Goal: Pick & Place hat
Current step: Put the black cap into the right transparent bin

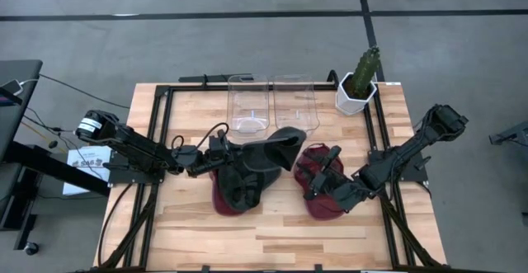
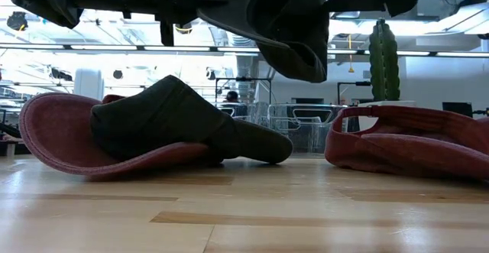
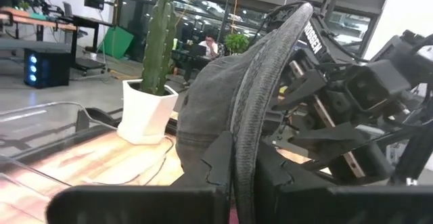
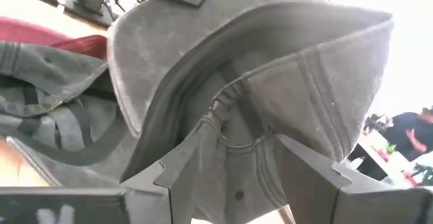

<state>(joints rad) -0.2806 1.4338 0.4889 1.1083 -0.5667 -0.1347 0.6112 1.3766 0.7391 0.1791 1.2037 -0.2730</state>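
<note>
A dark grey hat [image 1: 276,151] is lifted above the table's middle, its crown hanging [image 2: 286,24]. My left gripper [image 1: 221,151] comes from the left and is shut on it. A second dark hat [image 1: 241,186] lies on a maroon hat [image 1: 221,200] beneath it; both rest hollow side up on the wood [image 2: 164,123]. Another maroon hat [image 1: 318,192] lies to the right, under my right gripper [image 1: 328,162]. That gripper is open, its fingers [image 4: 159,176] standing on either side of the lifted hat's underside [image 4: 237,116]; whether they touch it I cannot tell. My left gripper pinches the lifted grey hat's brim edge [image 3: 238,136] between its two fingers [image 3: 215,160], coming level from the table's left. The brim stands on edge in the hold. The hat is clear of the table, its crown sagging beyond the fingers.
Two clear plastic bins [image 1: 249,104] [image 1: 295,100] stand at the far side. A cactus in a white pot [image 1: 359,87] sits at the far right corner. Black frame rails [image 1: 161,133] run along both table sides. Bare wood [image 1: 272,232] lies along the near edge.
</note>
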